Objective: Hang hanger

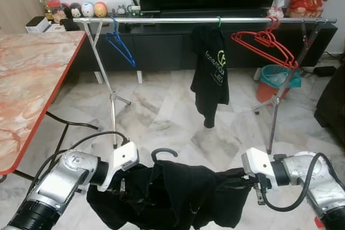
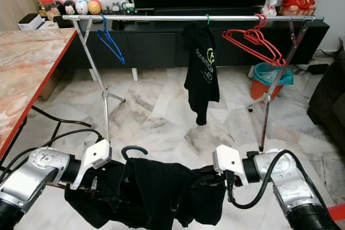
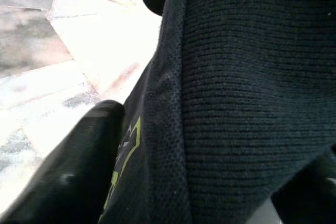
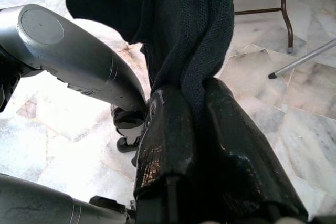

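The hanger [image 1: 163, 153], draped in a black shirt [image 1: 172, 195], is carried low between both hands, its hook well below the rail [image 1: 205, 20]. The right hand [image 4: 197, 103] is pinched on the shirt; whether the left hand [image 1: 114, 188] is clamped cannot be told. The lift and hooking are judged still outstanding.

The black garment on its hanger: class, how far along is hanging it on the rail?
Done: one black shirt already hangs on the rail. In hand: both grippers, left and right, hold the black garment, hanger hook showing. Left: lifting it and hooking it over the rail.

Silver arms [image 1: 64, 179], white wrist blocks [image 1: 125, 157], black cables [image 1: 302, 187] — black-fingered pincers.
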{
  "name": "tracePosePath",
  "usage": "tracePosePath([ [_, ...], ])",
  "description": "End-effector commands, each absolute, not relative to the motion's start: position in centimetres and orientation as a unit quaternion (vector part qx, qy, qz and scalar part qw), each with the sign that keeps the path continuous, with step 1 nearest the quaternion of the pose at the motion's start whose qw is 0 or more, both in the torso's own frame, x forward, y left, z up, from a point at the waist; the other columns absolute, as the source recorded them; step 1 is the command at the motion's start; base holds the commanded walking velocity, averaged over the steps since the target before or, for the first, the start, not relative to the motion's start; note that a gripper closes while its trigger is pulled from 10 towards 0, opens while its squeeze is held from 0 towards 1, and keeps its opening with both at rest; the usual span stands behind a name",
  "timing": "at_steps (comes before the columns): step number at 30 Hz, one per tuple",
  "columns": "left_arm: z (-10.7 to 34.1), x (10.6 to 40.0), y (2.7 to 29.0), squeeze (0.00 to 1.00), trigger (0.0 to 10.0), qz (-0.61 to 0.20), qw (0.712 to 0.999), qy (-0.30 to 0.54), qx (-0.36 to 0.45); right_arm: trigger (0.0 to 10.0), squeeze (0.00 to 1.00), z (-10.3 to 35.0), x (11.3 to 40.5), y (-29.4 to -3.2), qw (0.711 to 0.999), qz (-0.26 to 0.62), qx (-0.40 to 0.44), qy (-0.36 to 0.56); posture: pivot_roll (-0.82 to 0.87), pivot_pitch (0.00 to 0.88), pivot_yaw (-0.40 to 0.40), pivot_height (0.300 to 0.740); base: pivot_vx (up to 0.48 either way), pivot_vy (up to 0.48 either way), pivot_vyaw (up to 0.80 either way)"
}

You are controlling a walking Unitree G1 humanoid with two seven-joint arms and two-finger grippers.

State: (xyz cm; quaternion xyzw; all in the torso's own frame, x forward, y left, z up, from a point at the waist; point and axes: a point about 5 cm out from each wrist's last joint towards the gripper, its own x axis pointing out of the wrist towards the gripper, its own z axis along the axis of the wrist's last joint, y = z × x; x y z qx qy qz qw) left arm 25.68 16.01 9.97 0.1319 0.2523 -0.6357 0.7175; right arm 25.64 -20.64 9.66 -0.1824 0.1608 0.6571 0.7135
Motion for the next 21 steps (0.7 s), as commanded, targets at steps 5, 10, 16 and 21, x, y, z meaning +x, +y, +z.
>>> tracePosePath([
  [5,10.28,25.60,16.02,0.00,0.0,-0.646,0.711,0.250,0.124,0.0,0.00,10.40,25.82,-20.01,0.712,0.664,-0.180,0.138,0.07,0.000,0.033,0.740,0.000,0.000,0.00],
  [10,10.38,25.41,16.00,0.00,0.0,-0.652,0.706,0.251,0.115,0.0,0.00,10.27,25.84,-19.96,0.712,0.664,-0.178,0.139,0.08,0.000,0.033,0.740,0.000,0.000,0.00],
  [16,10.44,25.26,15.94,0.00,0.0,-0.658,0.702,0.250,0.109,0.0,0.00,10.16,25.79,-19.94,0.712,0.665,-0.178,0.141,0.08,0.000,0.034,0.740,0.000,0.000,0.00],
  [21,10.59,25.17,15.84,0.00,0.0,-0.663,0.698,0.250,0.101,0.0,0.00,10.04,25.77,-19.93,0.713,0.663,-0.178,0.142,0.07,0.000,0.034,0.740,0.000,0.000,0.00],
])
